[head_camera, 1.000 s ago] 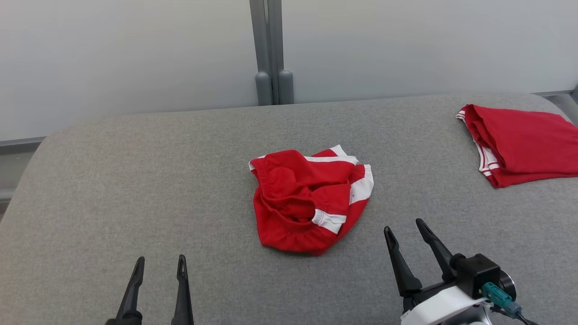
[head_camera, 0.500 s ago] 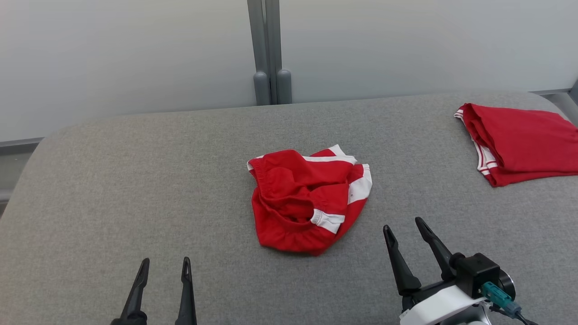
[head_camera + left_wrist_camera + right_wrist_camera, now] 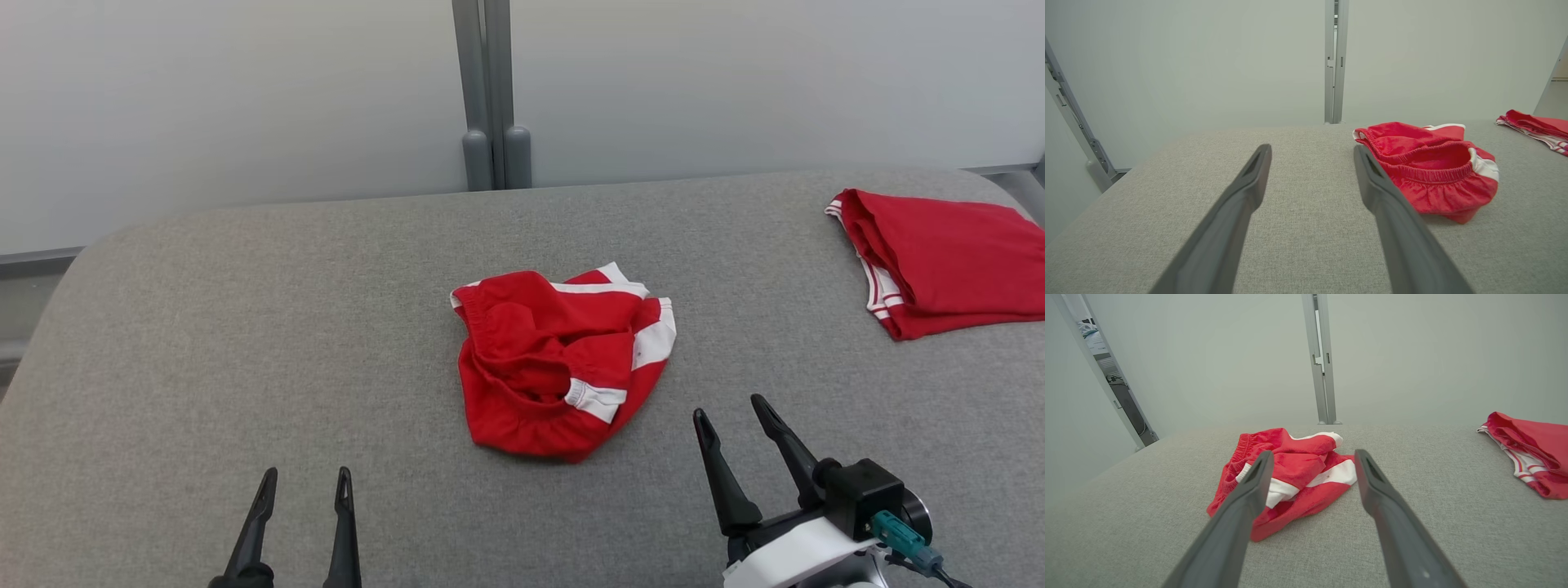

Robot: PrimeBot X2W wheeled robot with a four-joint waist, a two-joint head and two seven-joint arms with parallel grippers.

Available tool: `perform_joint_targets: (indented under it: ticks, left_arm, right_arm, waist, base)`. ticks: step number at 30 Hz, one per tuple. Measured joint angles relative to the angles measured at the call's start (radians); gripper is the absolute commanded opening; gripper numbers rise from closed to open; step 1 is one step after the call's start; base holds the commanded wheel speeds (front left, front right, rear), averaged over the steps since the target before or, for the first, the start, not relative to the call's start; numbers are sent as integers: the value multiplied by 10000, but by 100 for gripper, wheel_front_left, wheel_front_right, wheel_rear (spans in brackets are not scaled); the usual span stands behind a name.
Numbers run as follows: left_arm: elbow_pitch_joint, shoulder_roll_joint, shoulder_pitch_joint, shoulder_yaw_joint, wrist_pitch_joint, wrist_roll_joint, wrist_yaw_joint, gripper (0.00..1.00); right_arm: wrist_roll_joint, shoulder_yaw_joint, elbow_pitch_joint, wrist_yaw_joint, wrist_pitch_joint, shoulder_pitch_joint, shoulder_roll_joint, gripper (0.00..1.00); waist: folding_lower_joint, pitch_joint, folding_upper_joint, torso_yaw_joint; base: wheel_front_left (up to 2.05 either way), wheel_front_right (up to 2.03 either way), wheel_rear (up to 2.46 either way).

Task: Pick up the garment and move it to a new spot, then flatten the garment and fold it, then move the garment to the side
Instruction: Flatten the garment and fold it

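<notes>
Garment point(image 3: 559, 363), a pair of red shorts with white bands, lies crumpled in a heap ahead of both grippers and between them. The left gripper point(image 3: 308, 474) has its two fingers spread apart and holds nothing. It is well above the grey padded surface point(image 3: 204, 327), and the heap is forward of it and to its right, well apart. The right gripper point(image 3: 728, 407) is also spread wide and empty. The heap is near it, forward and to its left.

I judge that both grippers point forward with the fingers apart because the pick-up is not yet begun, and that the right one is better placed to reach.

Farther out, to the right of the right gripper and well apart from it, a second red garment point(image 3: 939, 261) lies folded flat near the far edge of the surface; probably it is put aside there as finished work. Beyond the surface a grey post point(image 3: 494, 98) stands against the pale wall.

About containers: I see none on the surface. The only hollow is the elastic waist opening point(image 3: 531, 384) of the shorts, which gapes toward the grippers, and nothing lies inside it.
</notes>
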Motion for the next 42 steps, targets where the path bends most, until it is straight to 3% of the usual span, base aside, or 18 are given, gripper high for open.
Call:
perform_joint_targets:
  ticks: [23,28,33,42]
  left_arm:
    - [46,0,-48,-207,0,146,-27,100]
    - [192,-2,-553,-842,0,-203,-631,100]
    - [1218,-2,-1634,-1962,2,-176,-1175,100]
    - [2568,138,-3933,-3720,1089,-476,-1448,100]
  right_arm:
    - [61,8,82,0,0,0,-21,100]
    - [94,6,73,0,0,-50,-77,100]
    - [123,12,77,0,0,-164,-155,100]
    - [132,21,29,0,0,-530,-221,100]
  waist:
    - [0,94,0,-45]
    - [0,282,0,-133]
    - [0,570,0,-285]
    - [0,1303,0,-621]
  base:
    - [0,0,0]
    - [0,0,0]
    - [0,0,0]
    - [0,0,0]
